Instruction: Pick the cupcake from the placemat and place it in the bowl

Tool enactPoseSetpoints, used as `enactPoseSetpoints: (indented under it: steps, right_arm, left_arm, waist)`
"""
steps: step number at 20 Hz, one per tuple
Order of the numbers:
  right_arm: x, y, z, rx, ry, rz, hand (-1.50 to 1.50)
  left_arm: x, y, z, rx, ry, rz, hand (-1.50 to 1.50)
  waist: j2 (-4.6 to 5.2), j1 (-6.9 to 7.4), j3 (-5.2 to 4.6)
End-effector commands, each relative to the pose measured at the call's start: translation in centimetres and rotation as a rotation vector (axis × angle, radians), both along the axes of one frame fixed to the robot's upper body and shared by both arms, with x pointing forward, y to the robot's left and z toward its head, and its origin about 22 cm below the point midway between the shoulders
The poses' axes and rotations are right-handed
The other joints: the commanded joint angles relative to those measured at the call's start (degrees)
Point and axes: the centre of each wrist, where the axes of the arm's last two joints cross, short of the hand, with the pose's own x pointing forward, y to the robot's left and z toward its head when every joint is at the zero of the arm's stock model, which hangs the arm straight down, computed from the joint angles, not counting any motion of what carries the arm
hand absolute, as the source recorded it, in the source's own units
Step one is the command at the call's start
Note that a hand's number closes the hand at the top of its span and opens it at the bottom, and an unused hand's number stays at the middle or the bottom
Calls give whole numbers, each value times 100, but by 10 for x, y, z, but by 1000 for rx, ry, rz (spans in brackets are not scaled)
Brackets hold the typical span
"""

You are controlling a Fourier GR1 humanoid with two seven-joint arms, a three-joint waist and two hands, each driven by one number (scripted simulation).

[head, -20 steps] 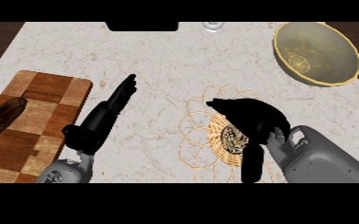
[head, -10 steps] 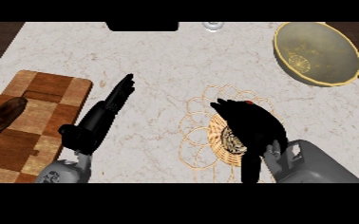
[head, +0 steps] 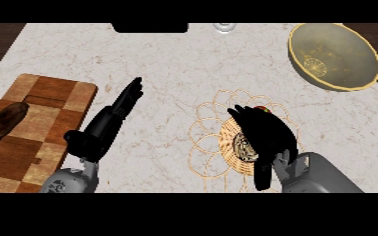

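Two hands are showing: the right hand (head: 262,132) is curling over the cupcake (head: 263,111) on the placemat (head: 210,147); the left hand (head: 118,111) is resting, fingers straight. Lifting early risks tipping it short of the corner bowl (head: 332,55).

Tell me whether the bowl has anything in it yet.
Empty. The bowl at the counter's far right shows only its bare inner surface; the right hand is over the placemat.
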Motion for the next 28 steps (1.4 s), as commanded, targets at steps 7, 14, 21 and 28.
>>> enactPoseSetpoints:
  steps: [7, 14, 21, 28]
  right_arm:
    - [20, -18, -25, -1, 40, -31, -150]
    - [33, -14, -53, 55, -6, 60, 150]
    - [10, -1, -54, 95, -109, 60, 150]
    - [108, -37, -14, 72, -181, -660, 150]
  left_arm:
    - [-3, -2, -7, -2, 3, -2, 0]
    - [2, -10, -7, -13, -16, 5, 0]
    - [-14, 3, -1, 4, 3, -10, 0]
    - [5, -7, 11, 13, -39, -42, 0]
  waist:
    - [1, 8, 0]
    - [12, 28, 2]
    - [-2, 8, 0]
    - [156, 308, 1]
